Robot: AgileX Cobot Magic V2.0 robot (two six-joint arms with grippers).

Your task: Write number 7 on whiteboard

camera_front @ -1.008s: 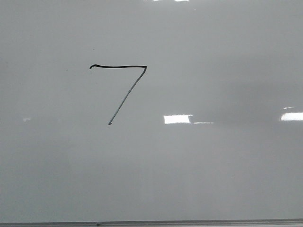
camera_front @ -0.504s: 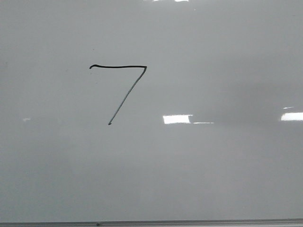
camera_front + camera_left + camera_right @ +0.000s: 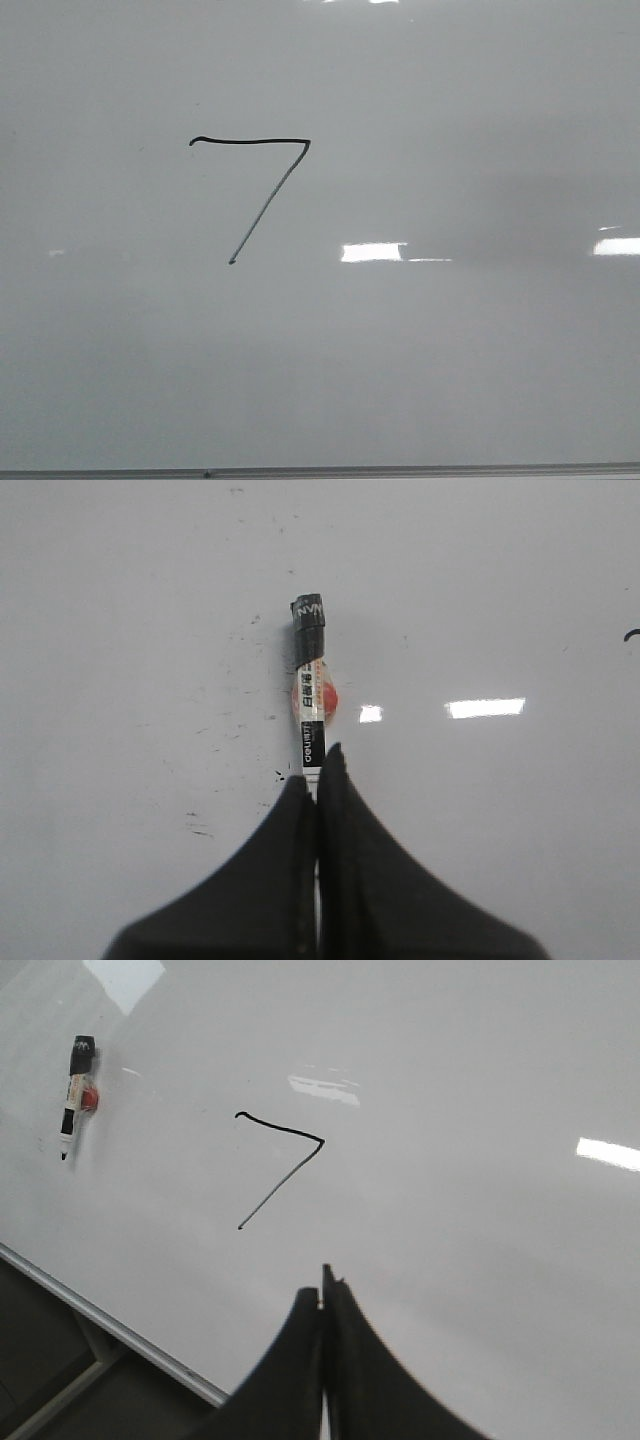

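The number 7 (image 3: 270,202) is drawn in thin black line left of centre on the whiteboard (image 3: 450,350); it also shows in the right wrist view as the 7 (image 3: 281,1185). A black-capped marker (image 3: 72,1095) lies on the board with a round red object at it, off to the digit's left. In the left wrist view the marker (image 3: 309,695) shows beyond my left gripper (image 3: 318,765), whose fingers are pressed together and hide its lower end; I am not gripping it. My right gripper (image 3: 322,1285) is shut and empty, hovering near the digit's lower end. Neither gripper appears in the front view.
The board's grey metal frame edge (image 3: 400,470) runs along the near side, and beyond the frame edge (image 3: 110,1330) the surface drops to a dark floor. Bright light reflections (image 3: 372,252) sit on the glossy board. Faint black specks (image 3: 200,825) mark the board near the marker.
The digit and board look the same. Only the bright reflection right of the 7 has drifted slightly left.
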